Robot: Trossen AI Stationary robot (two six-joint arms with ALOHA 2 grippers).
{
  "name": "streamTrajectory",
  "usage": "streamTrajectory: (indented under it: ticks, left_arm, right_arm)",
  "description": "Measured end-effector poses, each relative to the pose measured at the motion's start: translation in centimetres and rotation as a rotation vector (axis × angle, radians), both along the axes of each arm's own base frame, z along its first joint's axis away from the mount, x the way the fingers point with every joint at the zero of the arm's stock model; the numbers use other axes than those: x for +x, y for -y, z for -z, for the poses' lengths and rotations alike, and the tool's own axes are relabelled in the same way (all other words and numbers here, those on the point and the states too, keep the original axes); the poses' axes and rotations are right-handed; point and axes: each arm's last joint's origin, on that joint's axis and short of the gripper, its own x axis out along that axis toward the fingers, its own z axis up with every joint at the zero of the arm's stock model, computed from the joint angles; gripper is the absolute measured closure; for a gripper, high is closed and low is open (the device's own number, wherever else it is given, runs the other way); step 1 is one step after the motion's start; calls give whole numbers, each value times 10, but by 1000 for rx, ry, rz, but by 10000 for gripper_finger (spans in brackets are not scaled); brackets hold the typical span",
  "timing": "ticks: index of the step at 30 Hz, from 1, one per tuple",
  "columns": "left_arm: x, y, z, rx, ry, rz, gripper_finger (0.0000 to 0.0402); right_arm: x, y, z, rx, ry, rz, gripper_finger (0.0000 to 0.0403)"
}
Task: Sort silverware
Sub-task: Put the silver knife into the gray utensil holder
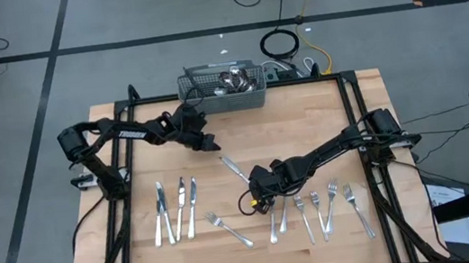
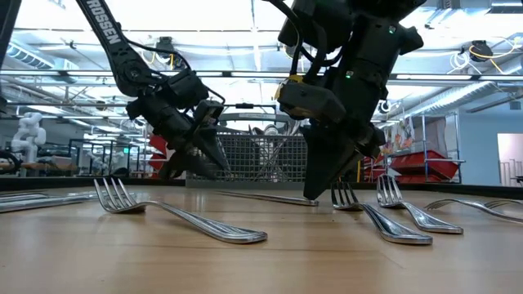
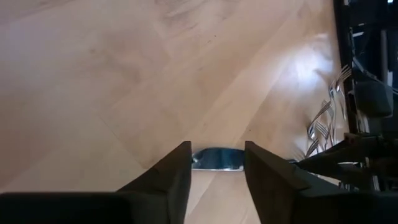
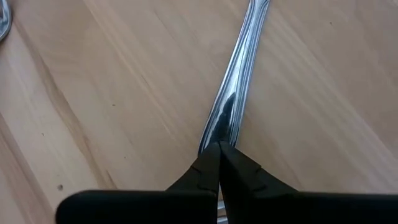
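Note:
One slim piece of silverware lies flat and diagonal on the table between my two grippers; its kind does not show. My right gripper is shut and points down at the handle's wide near end. My left gripper is open, low over the table just beyond the piece's far end. That end shows between its fingers without touching them. More silverware lies in rows near the table's front, and some stands in the mesh basket. My right gripper comes from above with fingers pointing down, and its shut fingertips rest on the wide end of the handle. The handle runs away from the fingers flat on the wood. Whether the tips pinch it or only press on it cannot be told.
Four knives lie side by side at the front left. A lone fork lies at the front middle, and several forks at the front right. Bare wood spreads between the left arm and the knives.

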Motion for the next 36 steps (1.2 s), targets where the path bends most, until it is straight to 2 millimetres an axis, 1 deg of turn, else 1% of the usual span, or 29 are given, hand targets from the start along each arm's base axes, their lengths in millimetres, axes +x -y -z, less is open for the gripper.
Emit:
streamTrajectory:
  ticks: [3,8,14,23,30,36]
  left_arm:
    - [-4,0,3,-23,-46,-3,235]
    - [-8,5,7,-20,-98,40,233]
    - [-3,9,6,9,-84,35,233]
    - [9,22,18,-28,-102,70,233]
    - [9,18,18,-41,-81,37,233]
    - [11,17,24,-46,-81,39,233]
  right_arm:
    - [0,0,0,0,0,-1,403]
    - [0,0,0,-5,-1,-9,403]
    - [0,1,0,-13,-3,-27,403]
    - [0,1,0,-18,-5,-43,403]
    - [0,1,0,-21,-5,-51,403]
    - [0,1,0,-28,-2,-68,403]
